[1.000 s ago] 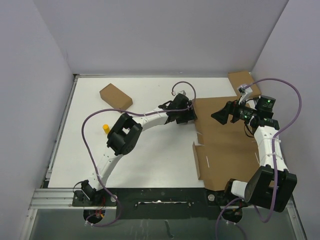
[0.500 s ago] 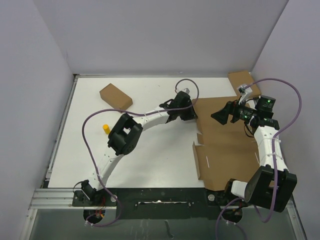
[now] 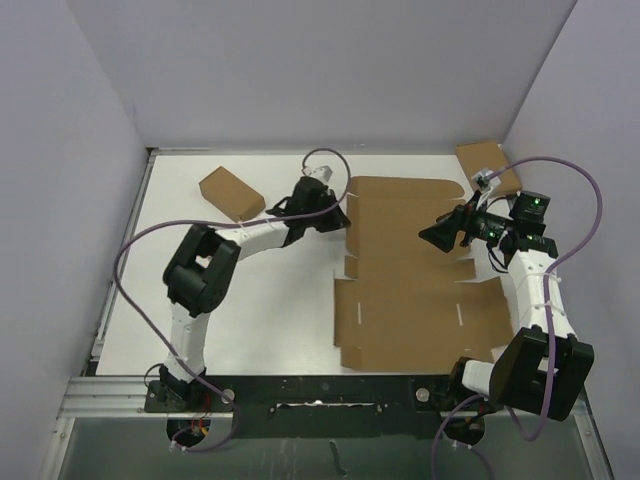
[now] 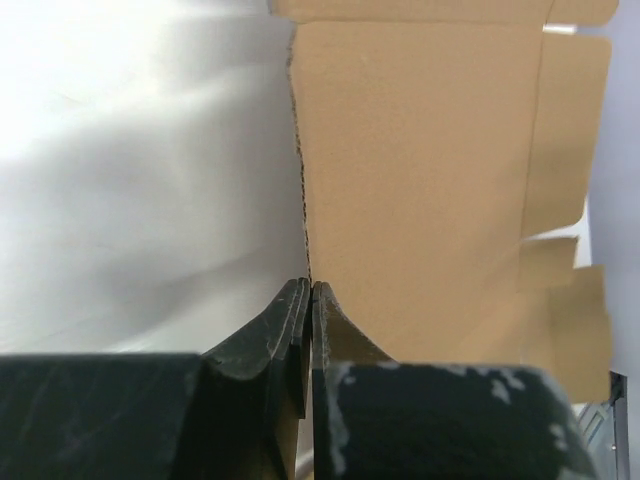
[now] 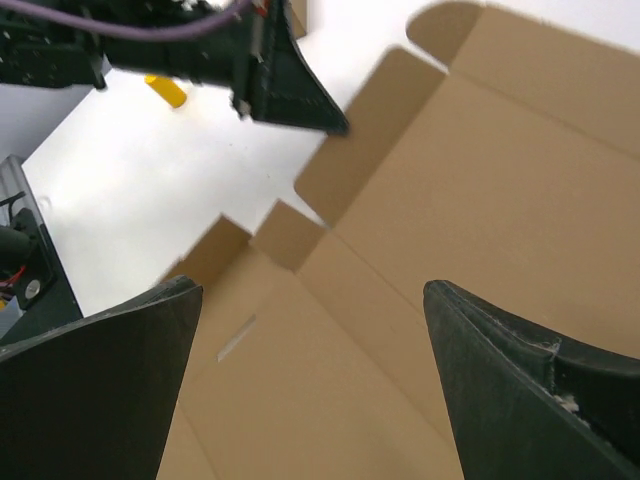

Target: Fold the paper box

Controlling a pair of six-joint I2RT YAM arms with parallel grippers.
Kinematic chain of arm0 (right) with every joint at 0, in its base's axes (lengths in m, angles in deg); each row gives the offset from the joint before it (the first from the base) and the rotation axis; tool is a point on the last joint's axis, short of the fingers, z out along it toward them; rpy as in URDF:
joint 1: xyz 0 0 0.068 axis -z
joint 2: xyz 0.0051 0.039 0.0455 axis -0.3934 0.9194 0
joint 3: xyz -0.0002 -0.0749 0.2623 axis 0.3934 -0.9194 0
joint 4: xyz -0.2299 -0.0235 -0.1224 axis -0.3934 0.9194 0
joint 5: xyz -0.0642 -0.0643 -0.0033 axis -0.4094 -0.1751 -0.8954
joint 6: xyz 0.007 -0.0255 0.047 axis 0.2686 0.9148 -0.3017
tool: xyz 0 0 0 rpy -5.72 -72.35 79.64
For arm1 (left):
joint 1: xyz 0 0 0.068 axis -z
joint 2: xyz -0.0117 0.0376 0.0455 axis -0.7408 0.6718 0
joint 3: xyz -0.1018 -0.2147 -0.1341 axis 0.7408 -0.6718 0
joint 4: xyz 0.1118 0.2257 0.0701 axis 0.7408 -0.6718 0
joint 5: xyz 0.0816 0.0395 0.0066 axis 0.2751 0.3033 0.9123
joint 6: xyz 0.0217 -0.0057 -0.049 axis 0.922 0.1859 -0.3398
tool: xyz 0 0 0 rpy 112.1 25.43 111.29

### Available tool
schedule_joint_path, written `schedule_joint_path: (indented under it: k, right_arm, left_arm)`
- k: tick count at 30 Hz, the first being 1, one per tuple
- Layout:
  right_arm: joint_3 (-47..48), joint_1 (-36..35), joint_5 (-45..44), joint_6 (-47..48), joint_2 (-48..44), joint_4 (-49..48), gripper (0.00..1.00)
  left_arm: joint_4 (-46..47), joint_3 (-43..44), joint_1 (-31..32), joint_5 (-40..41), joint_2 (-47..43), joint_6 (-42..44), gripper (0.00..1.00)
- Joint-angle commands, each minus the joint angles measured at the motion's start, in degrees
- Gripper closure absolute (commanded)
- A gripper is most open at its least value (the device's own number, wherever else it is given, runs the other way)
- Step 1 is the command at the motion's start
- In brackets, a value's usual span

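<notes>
Lying flat and unfolded on the white table (image 3: 260, 300), the paper box (image 3: 420, 300) covers the right half of the surface. Its flaps are spread out, two short slits show in its near panel, and its near edge is close to the arms' bases. The left arm reaches from the near left corner toward the far middle. There the left gripper (image 3: 338, 218) is pinched on the left edge of the box's far panel; in the left wrist view its fingers are pressed together, with the cardboard edge running straight into the seam between them. The right gripper (image 3: 437, 230) hangs above the far right part of the box. It points left toward the other gripper, spread wide and holding nothing, with bare cardboard showing between its fingers in its own view. A small brown box (image 3: 232, 193) sits at an angle on the far left of the table, apart from everything else. A second small box (image 3: 488, 165) sits in the far right corner, just beyond the big sheet. A yellow object (image 5: 165, 90) appears on the table past the left arm, too small to identify.
</notes>
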Motion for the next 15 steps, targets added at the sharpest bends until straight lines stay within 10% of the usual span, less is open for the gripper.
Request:
schedule_joint_path:
  k: [1, 15]
  right_arm:
    - [0.1, 0.1, 6.2, 2.6, 1.3, -3.4, 0.02]
    - [16.6, -1.2, -6.8, 7.5, 23.3, 1.5, 0.0]
  left_arm:
    - [13.8, -8.8, -7.5, -8.6, -14.9, 9.3, 1.0]
    - [16.6, -18.6, -19.2, -28.9, -23.0, 29.4, 1.0]
